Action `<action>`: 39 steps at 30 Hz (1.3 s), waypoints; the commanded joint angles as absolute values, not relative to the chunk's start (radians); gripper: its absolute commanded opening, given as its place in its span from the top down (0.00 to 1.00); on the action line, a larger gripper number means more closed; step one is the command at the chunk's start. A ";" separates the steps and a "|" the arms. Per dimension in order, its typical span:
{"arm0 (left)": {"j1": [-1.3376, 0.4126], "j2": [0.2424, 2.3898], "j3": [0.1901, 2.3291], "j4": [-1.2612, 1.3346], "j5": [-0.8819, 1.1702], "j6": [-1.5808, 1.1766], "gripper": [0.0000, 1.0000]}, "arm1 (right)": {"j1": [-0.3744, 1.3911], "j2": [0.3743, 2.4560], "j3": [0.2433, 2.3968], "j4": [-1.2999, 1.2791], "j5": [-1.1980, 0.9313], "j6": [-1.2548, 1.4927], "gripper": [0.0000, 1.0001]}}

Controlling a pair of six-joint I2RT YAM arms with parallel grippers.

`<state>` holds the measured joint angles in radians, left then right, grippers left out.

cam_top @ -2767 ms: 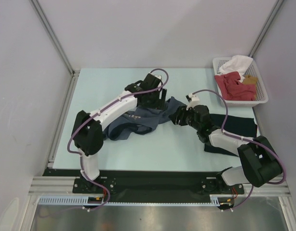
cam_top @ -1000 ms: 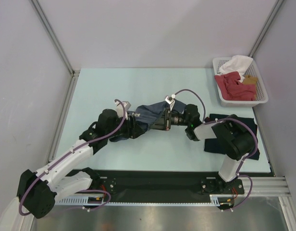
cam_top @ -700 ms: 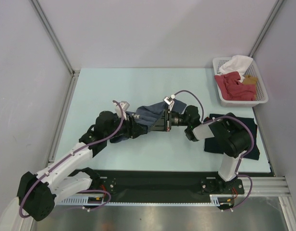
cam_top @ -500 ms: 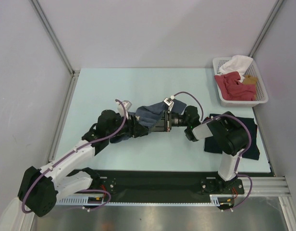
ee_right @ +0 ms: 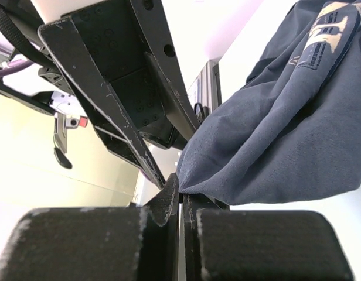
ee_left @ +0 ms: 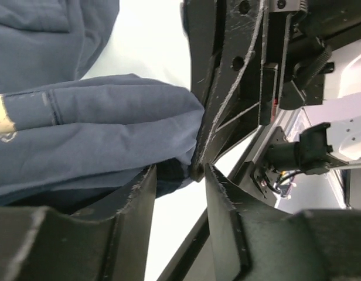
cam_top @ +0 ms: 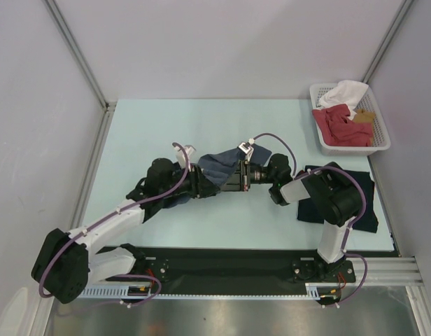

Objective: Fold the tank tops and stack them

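Observation:
The slate-blue tank top (cam_top: pixel 217 165) with white lettering lies bunched at mid-table, one corner lifted. My right gripper (cam_top: pixel 221 182) is shut on that corner of the cloth (ee_right: pixel 286 134), and its fingertips (ee_right: pixel 180 196) press together with the fold pinched between them. From the left, my left gripper (cam_top: pixel 206 187) meets it tip to tip. Its jaws (ee_left: pixel 179 193) are open, straddling the same cloth corner (ee_left: pixel 98 129) and the tip of the right gripper's fingers (ee_left: pixel 227 82). The dark navy tank top (cam_top: pixel 360 182) lies flat at the right, partly under the right arm.
A white basket (cam_top: pixel 355 149) at the back right holds a red garment (cam_top: pixel 341 126) and a white garment (cam_top: pixel 345 92). The two arms span the middle of the table, their grippers nearly touching. Walls close in on the left, back and right.
The left arm has moved toward the front of the table, its jaws narrowing. The right gripper has closed on the cloth corner and moved left and up.

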<state>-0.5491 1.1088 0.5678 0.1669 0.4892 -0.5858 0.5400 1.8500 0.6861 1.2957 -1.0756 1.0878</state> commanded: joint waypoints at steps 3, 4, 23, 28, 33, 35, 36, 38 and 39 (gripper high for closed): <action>-0.543 1.144 0.557 0.304 0.571 -0.658 0.62 | 0.540 1.844 0.690 1.548 -1.098 1.095 1.00; -0.545 1.147 0.548 0.322 0.593 -0.670 0.64 | 0.538 1.844 0.692 1.548 -1.100 1.097 1.00; -0.549 0.971 0.592 0.060 0.423 -0.606 1.00 | 0.517 1.856 0.686 1.514 -1.074 1.080 1.00; -0.565 0.950 0.591 0.022 0.408 -0.606 0.94 | 0.511 1.859 0.683 1.491 -1.060 1.063 1.00; -0.565 0.959 0.566 -0.006 0.373 -0.592 0.50 | 0.511 1.858 0.680 1.506 -1.062 1.069 1.00; -0.565 0.989 0.543 0.069 0.423 -0.603 0.47 | 0.511 1.859 0.680 1.511 -1.062 1.072 1.00; -0.565 1.003 0.542 0.084 0.426 -0.604 0.45 | 0.509 1.859 0.680 1.514 -1.065 1.077 1.00; -0.565 1.035 0.541 0.115 0.439 -0.592 0.40 | 0.509 1.861 0.678 1.526 -1.066 1.084 1.00; -0.565 1.042 0.543 0.120 0.436 -0.585 0.39 | 0.509 1.862 0.680 1.529 -1.068 1.086 1.00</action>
<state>-0.5606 1.0157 0.5510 0.0467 0.4072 -0.6071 0.5129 1.8545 0.6846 1.2995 -1.0695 1.0847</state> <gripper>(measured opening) 0.596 0.020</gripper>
